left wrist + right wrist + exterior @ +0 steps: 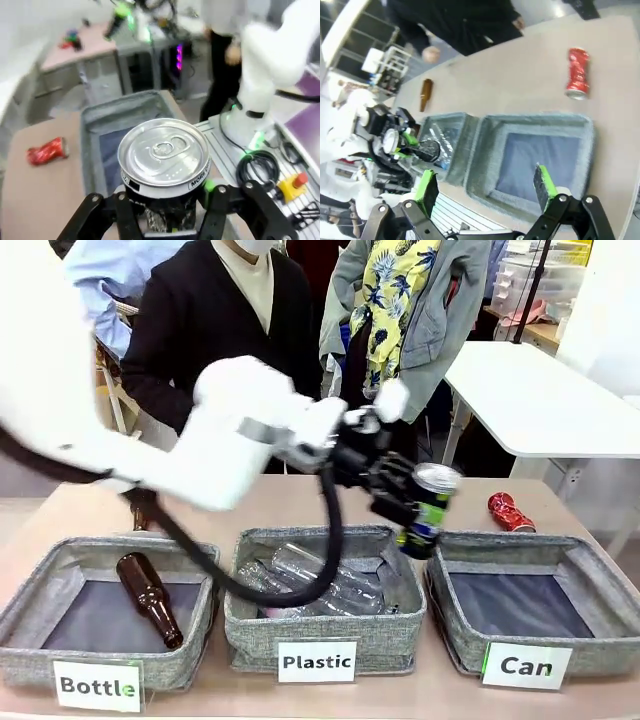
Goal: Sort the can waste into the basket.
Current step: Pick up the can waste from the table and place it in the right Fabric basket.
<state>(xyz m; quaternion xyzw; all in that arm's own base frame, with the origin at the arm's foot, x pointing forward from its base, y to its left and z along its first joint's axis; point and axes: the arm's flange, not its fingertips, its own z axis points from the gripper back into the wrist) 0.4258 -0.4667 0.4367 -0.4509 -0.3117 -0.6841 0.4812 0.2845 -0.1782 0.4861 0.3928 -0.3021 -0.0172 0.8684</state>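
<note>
My left gripper (412, 508) reaches across from the left and is shut on a black can (432, 502) with a silver top. It holds the can tilted in the air above the left rim of the grey basket (520, 543) labelled "Can". In the left wrist view the can (164, 156) stands between the fingers of the left gripper (167, 200), with the basket (125, 100) behind it. A crushed red can (510, 512) lies on the table beyond the basket. My right gripper (486, 187) hangs open on the near side of the basket (535, 122), with the red can (577, 72) farther off.
The middle bin (325, 640) labelled "Plastic" holds clear bottles. The left bin (110, 665) labelled "Bottle" holds a brown bottle (150, 598). Another brown bottle (425, 94) lies on the table behind the bins. A person (215, 310) stands at the far side.
</note>
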